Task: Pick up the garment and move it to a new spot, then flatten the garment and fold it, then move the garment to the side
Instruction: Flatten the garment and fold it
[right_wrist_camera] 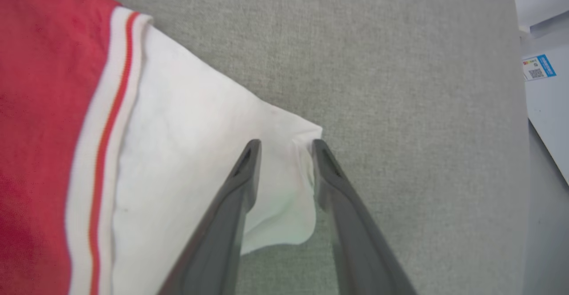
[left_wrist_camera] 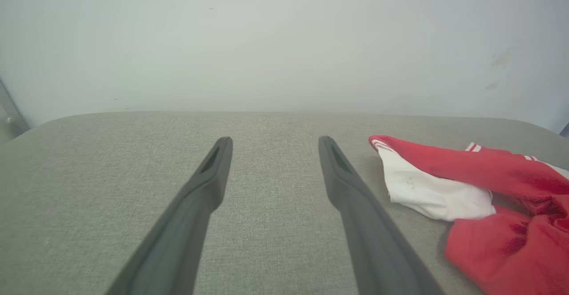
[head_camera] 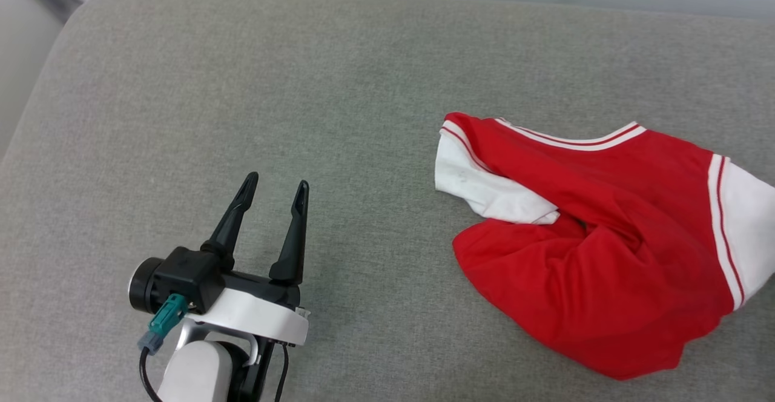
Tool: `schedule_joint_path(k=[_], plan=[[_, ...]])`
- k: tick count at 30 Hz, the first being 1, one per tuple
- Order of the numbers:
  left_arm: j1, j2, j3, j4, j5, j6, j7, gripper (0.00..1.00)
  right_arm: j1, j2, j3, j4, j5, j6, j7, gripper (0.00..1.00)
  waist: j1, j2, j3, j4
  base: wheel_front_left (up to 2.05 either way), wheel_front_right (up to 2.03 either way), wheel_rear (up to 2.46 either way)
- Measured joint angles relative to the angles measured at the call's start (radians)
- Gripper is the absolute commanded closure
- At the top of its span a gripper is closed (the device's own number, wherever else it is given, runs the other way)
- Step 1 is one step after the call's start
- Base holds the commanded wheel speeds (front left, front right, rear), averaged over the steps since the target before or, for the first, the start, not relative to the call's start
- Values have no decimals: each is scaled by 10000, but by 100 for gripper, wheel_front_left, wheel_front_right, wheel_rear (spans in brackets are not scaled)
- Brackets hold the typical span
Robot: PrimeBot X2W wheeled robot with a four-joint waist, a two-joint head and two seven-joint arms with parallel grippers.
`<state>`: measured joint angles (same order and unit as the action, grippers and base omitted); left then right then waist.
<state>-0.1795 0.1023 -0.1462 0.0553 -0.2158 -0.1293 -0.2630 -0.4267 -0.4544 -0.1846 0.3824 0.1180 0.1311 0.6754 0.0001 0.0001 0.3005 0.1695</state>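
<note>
a grey woven cushion [head_camera: 339, 75] with rounded far corners carries everything. the shirt [head_camera: 605, 257] lies crumpled on its right side, red body bunched, one white sleeve folded across the middle, the other spread toward the right edge.

Garment [head_camera: 581, 250]: right sleeve cut by the head view's right edge; lower body bunched, the layers beneath hidden. Left wrist view cuts it at right and bottom, right wrist view at left. Label [right_wrist_camera: 538, 67]: print too small to read.
</note>
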Motion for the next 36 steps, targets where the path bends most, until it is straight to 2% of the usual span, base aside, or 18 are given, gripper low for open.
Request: schedule_joint_path(k=[8, 15, 21, 25, 30, 34, 35, 36], plan=[[203, 52, 180, 58, -109, 0, 0, 0, 256, 736, 825, -1732, 612, 0, -3689, 0, -1, 0, -621, -511, 0, 0, 0], [500, 61, 207, 84, -192, 0, -2, 0, 1648, 1764, 1005, -3599, 894, 0, -6527, 0, -1, 0, -1266, -1016, 0, 0, 0], [760, 90, 46, 138, -268, 0, -2, 0, 3126, 3009, 978, -4675, 731, -2, -7869, 0, -1, 0, -1653, -1392, 0, 0, 0], [745, 261, -527, 447, -663, 0, 121, 0, 3483, 3298, 1045, -4878, 523, -2, -8195, 0, -2, 0, -1620, -1620, 0, 0, 0], [-389, 616, -1005, 533, -1022, 0, 1687, 0, 3475, 3294, 930, -5064, 487, -2, -8291, 0, -2, 0, -1362, -1829, 0, 0, 0], [-1319, 715, -1363, 959, -1187, 148, 4247, 0, 3402, 3158, 842, -5225, 458, -2, -8243, 0, -1, 0, -1116, -1980, 0, 0, 0], [-1319, 715, -1363, 959, -1187, 148, 4247, 0, 3402, 3158, 842, -5225, 458, -2, -8243, 0, -1, 0, -1116, -1980, 0, 0, 0], [-1779, 830, -1469, 1135, -1160, 169, 5363, 0, 3297, 3141, 830, -5283, 424, -2, -8243, 0, -1, 0, -956, -2060, 0, 0, 0]])
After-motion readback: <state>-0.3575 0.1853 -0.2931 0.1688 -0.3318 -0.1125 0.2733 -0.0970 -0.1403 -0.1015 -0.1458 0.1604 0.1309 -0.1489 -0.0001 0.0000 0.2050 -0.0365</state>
